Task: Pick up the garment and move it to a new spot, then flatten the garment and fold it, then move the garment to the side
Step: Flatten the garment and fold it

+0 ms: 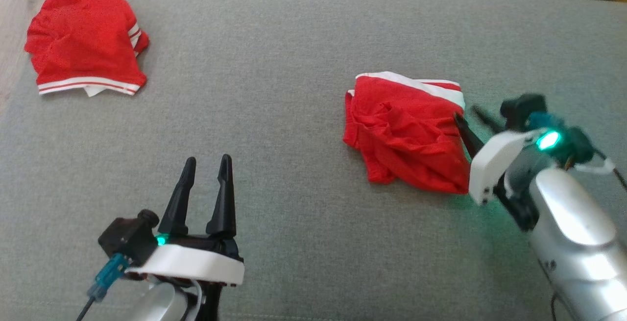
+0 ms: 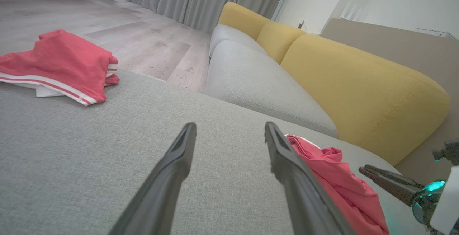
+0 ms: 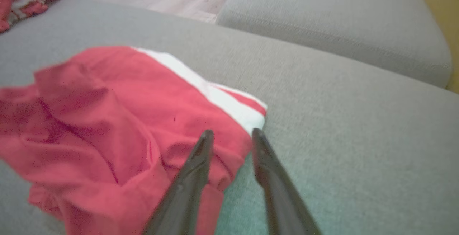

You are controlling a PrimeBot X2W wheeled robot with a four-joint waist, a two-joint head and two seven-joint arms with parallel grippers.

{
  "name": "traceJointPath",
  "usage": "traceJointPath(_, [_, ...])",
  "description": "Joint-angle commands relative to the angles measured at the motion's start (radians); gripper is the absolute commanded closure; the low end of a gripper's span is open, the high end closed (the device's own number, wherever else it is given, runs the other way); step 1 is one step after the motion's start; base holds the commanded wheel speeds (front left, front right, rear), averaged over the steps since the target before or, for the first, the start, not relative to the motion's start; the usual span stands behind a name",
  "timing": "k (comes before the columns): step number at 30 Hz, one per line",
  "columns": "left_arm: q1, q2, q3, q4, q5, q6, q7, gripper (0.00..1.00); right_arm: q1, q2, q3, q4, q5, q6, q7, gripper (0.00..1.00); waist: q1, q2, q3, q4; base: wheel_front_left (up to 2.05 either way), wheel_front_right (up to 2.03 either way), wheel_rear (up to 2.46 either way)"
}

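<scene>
The crumpled red garment (image 1: 406, 135) lies right of centre on the grey cushion (image 1: 294, 66), with its white band along the far edge. The right tool (image 1: 466, 112) reaches in low from the near right, its fingers partly apart astride the garment's right edge, so this arm looks best placed. The left tool (image 1: 208, 160) is spread wide and sits well apart on the near left.

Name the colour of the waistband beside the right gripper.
Waistband: white with a red stripe; clearest in right wrist view.
</scene>
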Motion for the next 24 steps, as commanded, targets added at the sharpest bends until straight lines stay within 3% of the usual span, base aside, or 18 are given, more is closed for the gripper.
traceJointPath(1, [-0.025, 0.011, 0.032, -0.032, 0.008, -0.001, -0.003, 0.0, 0.003, -0.006, 0.025, -0.019, 0.017, 0.008, 0.003, 1.0, -0.0001, 0.0, 0.003, 0.003, 0.0, 0.0, 0.0])
traceJointPath(6, [-0.028, 0.013, 0.033, -0.032, 0.008, 0.001, -0.003, 0.0, 0.01, -0.019, 0.132, -0.013, 0.093, 0.008, 0.001, 1.0, -0.0001, 0.0, 0.008, 0.007, 0.0, 0.0, 0.0])
traceJointPath(17, [-0.037, 0.015, 0.034, -0.038, 0.007, 0.005, -0.001, 0.0, -0.044, -0.044, 0.411, -0.13, 0.243, 0.008, -0.028, 1.0, -0.0001, 0.0, 0.017, 0.002, 0.0, 0.0, 0.0])
traceJointPath(24, [-0.048, 0.012, 0.032, -0.032, 0.006, 0.002, 0.0, 0.0, -0.086, -0.035, 0.552, -0.106, 0.297, 0.008, -0.027, 1.0, -0.0001, 0.0, 0.026, 0.01, 0.0, 0.0, 0.0])
